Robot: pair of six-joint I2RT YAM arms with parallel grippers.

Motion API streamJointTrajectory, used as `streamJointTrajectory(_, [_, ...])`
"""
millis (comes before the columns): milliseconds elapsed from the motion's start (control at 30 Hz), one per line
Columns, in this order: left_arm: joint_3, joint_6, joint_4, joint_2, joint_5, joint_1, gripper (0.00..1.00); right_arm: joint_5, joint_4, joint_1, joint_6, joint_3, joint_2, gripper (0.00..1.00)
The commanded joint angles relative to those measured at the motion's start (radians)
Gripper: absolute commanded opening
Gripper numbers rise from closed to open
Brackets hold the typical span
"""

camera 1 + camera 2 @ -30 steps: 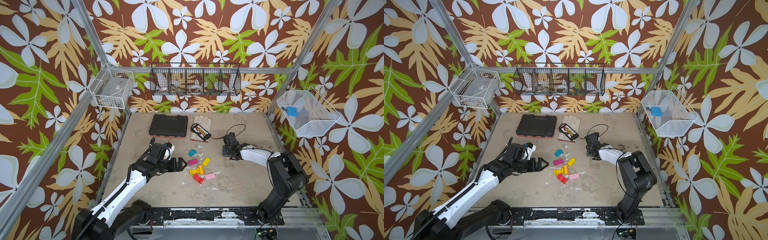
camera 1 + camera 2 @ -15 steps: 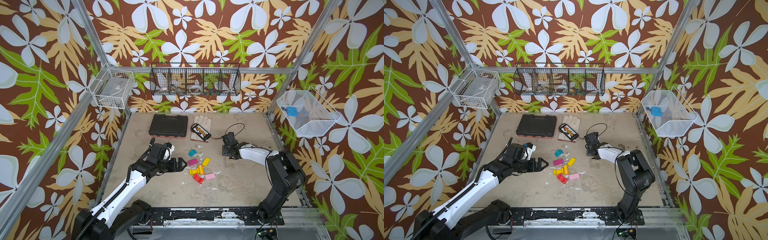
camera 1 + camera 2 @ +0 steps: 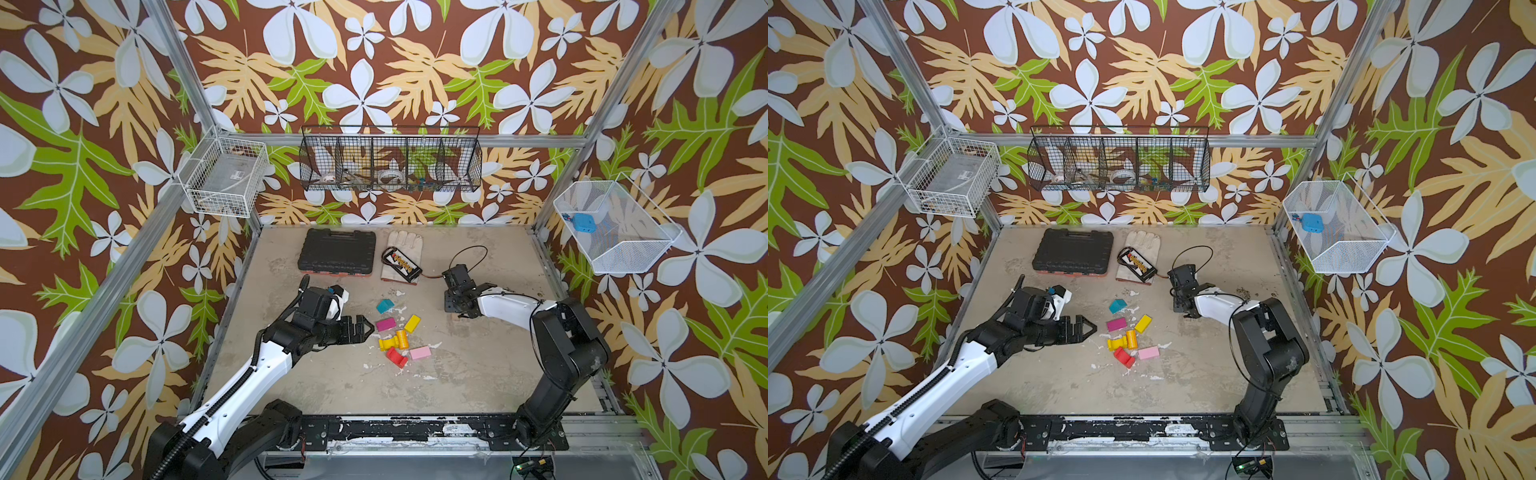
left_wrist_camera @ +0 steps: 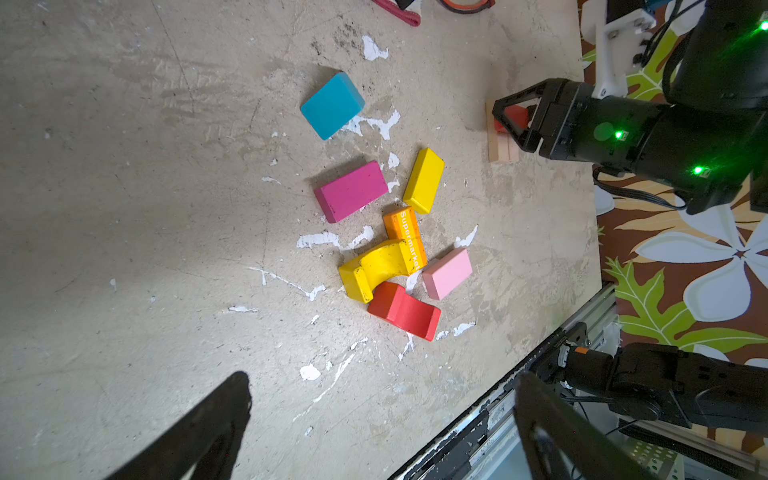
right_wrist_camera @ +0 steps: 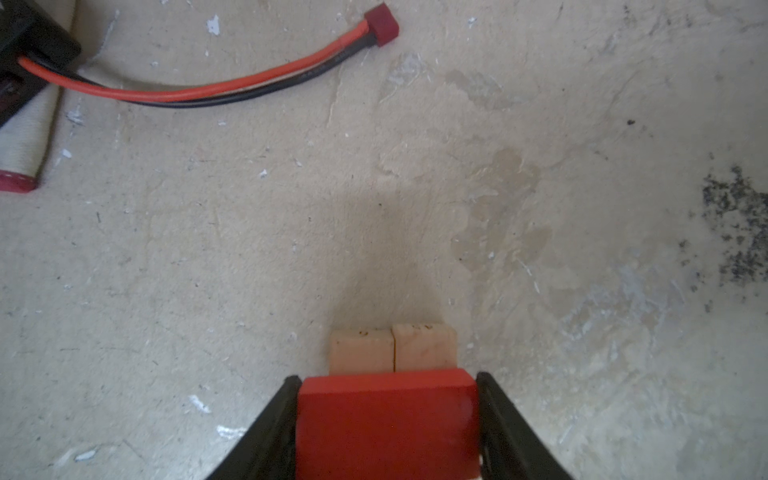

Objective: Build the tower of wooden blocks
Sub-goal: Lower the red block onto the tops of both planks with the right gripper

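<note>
Right hand pinching red block, part cropped; tan bars half hidden; left hand spread.

The scuffed beige tabletop bears a black tool case, a pale glove, scattered coloured blocks and two tan bars side by side

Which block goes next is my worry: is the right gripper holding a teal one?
No: the right gripper clamps a red block above two tan bars.
</note>
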Motion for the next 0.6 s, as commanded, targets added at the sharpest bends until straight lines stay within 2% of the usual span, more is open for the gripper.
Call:
streamJointTrajectory(0, [0.000, 0.005, 0.010, -0.002, 0.003, 0.000, 1.00, 0.026, -0.014, 0.001, -0.005, 0.003, -0.001, 0.60])
streamJointTrajectory(267, [0.000, 0.004, 0.010, -0.004, 0.003, 0.000, 1.00, 0.032, -0.021, 0.000, -0.006, 0.008, 0.001, 0.62])
streamJointTrajectory(567, [-0.001, 0.004, 0.010, -0.004, 0.004, 0.000, 1.00, 0.030, -0.023, 0.001, -0.006, 0.008, 0.000, 0.70])
